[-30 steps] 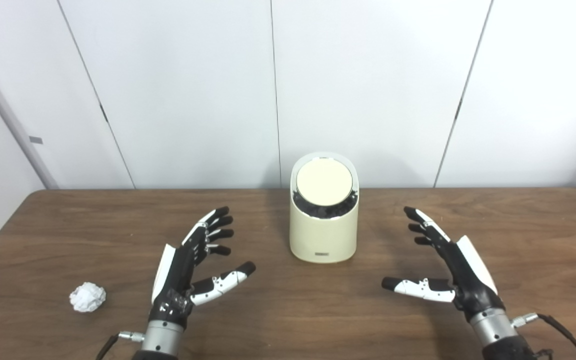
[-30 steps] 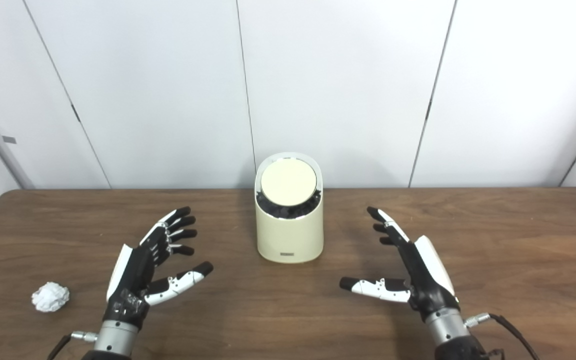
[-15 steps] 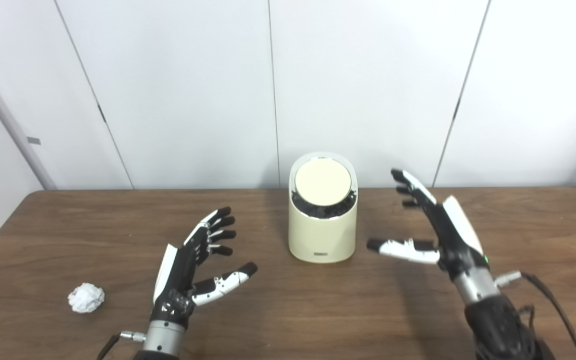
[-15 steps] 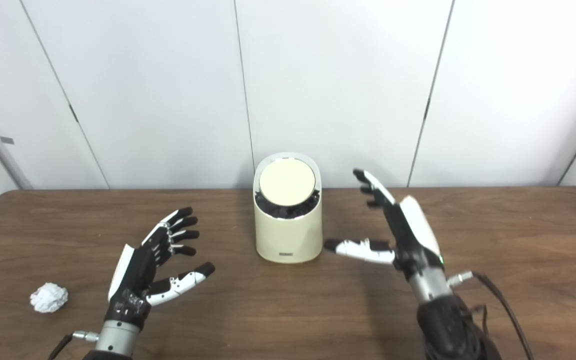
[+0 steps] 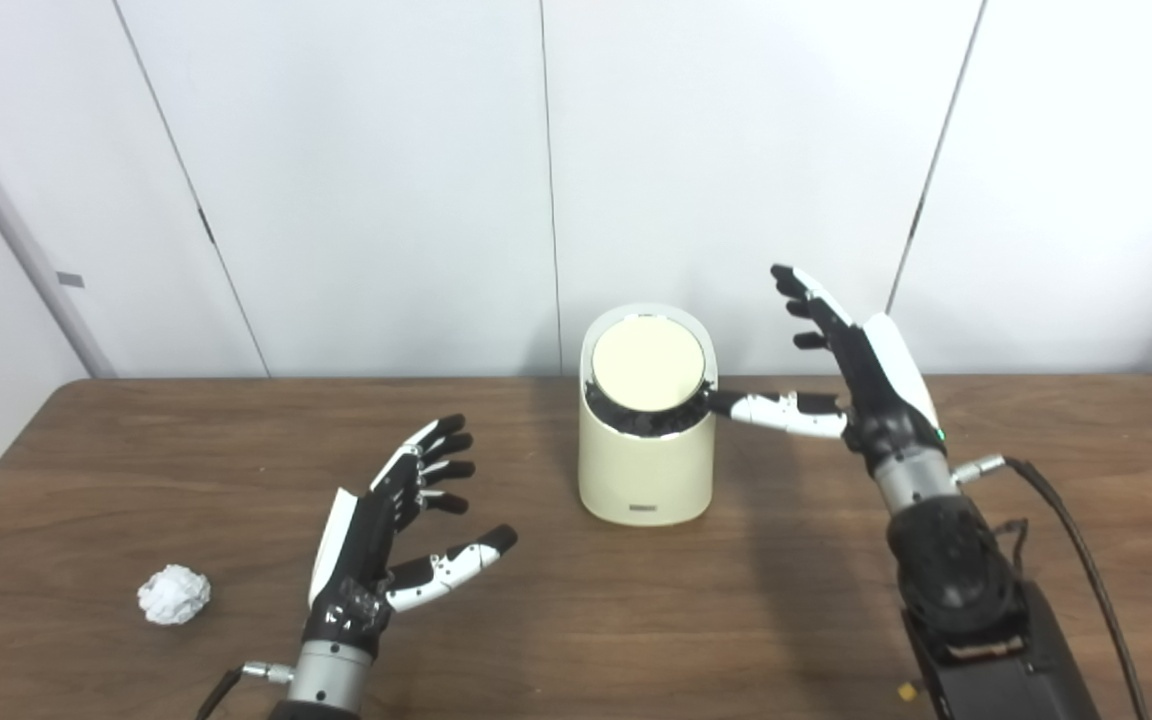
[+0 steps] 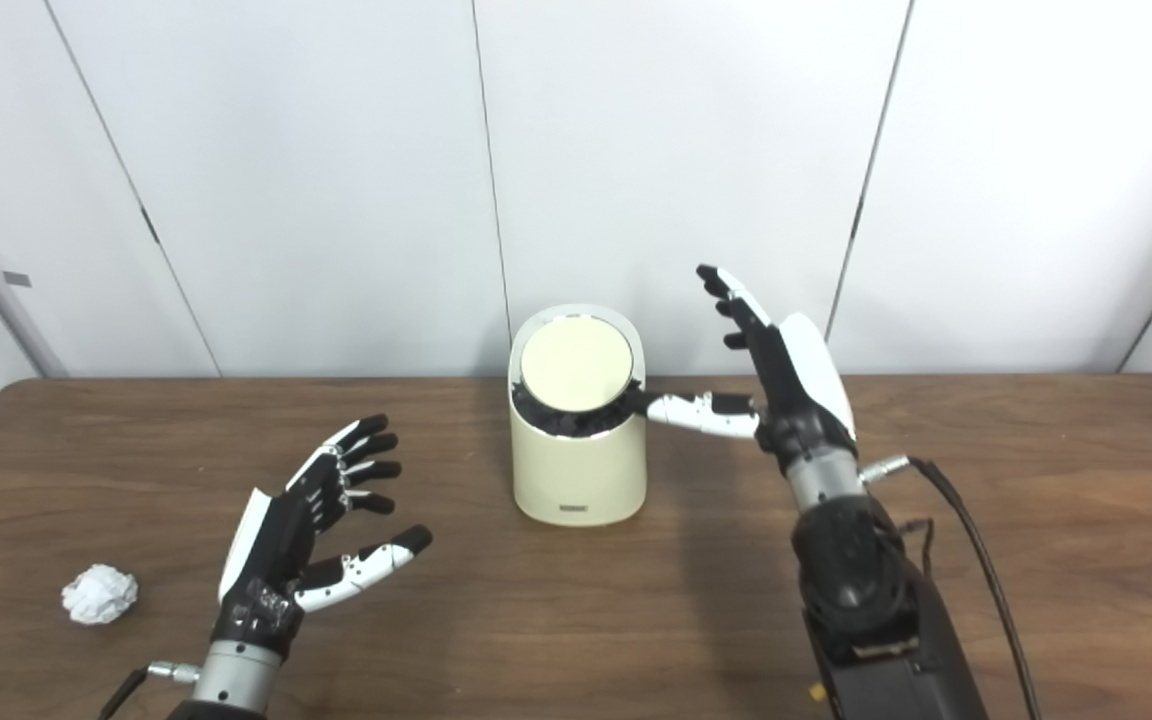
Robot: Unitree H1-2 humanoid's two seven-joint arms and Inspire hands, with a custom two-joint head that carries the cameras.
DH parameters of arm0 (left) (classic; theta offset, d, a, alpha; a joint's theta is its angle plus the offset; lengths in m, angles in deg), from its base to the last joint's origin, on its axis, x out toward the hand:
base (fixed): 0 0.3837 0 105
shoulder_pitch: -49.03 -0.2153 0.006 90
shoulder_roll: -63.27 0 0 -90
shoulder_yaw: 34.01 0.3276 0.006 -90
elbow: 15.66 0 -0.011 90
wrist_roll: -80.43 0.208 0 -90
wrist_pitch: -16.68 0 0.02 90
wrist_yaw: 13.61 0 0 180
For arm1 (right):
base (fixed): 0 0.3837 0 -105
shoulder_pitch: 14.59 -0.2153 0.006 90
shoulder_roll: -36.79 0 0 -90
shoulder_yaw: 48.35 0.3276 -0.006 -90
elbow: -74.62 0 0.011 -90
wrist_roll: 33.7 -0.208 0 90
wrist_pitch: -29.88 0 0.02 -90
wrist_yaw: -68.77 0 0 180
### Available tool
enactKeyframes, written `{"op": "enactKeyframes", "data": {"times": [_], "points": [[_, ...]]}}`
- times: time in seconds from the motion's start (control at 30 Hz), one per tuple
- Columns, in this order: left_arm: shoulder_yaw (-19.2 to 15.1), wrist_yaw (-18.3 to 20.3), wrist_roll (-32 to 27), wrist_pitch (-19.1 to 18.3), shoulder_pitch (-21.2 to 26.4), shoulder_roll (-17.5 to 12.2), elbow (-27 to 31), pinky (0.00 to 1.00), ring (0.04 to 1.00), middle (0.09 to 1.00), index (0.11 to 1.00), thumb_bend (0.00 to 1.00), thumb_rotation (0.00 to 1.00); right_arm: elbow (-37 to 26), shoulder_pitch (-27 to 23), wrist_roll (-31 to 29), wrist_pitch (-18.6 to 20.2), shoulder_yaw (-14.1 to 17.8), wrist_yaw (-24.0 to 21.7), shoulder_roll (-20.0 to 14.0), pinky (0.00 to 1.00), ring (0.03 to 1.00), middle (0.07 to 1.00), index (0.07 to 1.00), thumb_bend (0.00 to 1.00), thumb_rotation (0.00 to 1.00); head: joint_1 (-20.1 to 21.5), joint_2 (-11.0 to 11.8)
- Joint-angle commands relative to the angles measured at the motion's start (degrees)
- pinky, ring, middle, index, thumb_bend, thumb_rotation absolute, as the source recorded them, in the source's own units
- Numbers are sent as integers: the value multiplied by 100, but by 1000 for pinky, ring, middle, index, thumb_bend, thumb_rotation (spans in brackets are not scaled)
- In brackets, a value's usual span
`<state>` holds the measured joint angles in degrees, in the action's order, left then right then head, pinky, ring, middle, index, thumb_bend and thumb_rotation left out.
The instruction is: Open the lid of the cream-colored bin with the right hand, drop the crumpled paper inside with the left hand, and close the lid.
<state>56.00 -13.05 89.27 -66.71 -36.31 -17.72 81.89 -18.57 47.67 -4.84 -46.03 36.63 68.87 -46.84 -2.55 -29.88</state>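
The cream-colored bin [image 5: 646, 470] stands at the table's middle back, its round lid [image 5: 647, 364] shut and tilted toward me. My right hand [image 5: 851, 365] is raised just right of the bin, open, fingers pointing up; its thumb reaches the bin's upper right rim. The crumpled paper [image 5: 174, 594] lies on the table at the near left. My left hand [image 5: 391, 525] hovers open between paper and bin, palm turned inward, holding nothing.
The brown wooden table [image 5: 836, 620] runs across the whole view, with white wall panels [image 5: 386, 180] close behind the bin. A black cable [image 5: 1076, 560] trails from my right wrist toward the near right.
My right hand has risen and moved toward the bin, its thumb now at the bin's rim. The left hand, paper and bin have stayed put.
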Motion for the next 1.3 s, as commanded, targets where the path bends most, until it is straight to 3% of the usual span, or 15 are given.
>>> {"op": "enactKeyframes", "data": {"times": [0.0, 0.27, 0.5, 0.87, 1.03, 1.27], "points": [[-2, -12, -17, 120, 145, -23, 154, 627, 764, 835, 878, 728, 142, -69, -416, 41, 52, -4, 63, 47, 746, 884, 907, 915, 849, 399, -15, -4], [19, 12, -29, 93, 163, -26, 152, 638, 765, 839, 883, 728, 144, 100, -833, 268, 473, -194, 35, 44, 721, 874, 919, 912, 832, 383, -28, 1], [31, -2, -17, 44, 164, -2, 186, 649, 775, 841, 880, 729, 143, 23, -1111, 757, 961, -579, -108, 12, 687, 852, 911, 906, 813, 418, -35, -14], [78, -25, 72, 49, 150, -3, 187, 637, 762, 833, 881, 734, 165, 231, -1279, 827, 931, -719, -87, 143, 695, 836, 890, 897, 836, 350, -31, -46], [96, -18, 28, 68, 126, 13, 194, 648, 772, 838, 883, 725, 158, 279, -1266, 888, 874, -810, -31, 169, 661, 821, 875, 874, 916, 353, -31, -71], [99, -39, 79, 77, 107, 2, 226, 642, 765, 835, 882, 723, 168, 393, -1216, 1056, 846, -916, 50, 130, 650, 803, 857, 858, 925, 282, -40, -101]]}}
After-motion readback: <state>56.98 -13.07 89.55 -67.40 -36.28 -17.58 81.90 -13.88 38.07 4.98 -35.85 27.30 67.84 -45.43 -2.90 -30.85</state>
